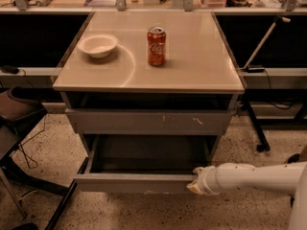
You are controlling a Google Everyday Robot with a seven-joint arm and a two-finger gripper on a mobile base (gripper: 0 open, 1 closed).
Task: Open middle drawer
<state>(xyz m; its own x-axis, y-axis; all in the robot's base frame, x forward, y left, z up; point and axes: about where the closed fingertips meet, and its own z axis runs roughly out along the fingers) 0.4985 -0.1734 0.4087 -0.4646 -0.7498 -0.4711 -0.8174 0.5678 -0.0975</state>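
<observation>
the robot's single white arm (261, 177) comes in from the right edge of the view, low down, lying almost level and pointing left. it ends in a ribbed wrist collar (211, 179). just beyond the collar sits the gripper (195, 186), a pale cream tip a little right of centre near the bottom, facing left and tilted slightly downward.

White tubular arm (254, 177), ribbed collar (209, 179); cream pincer (194, 187) at middle drawer (134, 182) front.
</observation>
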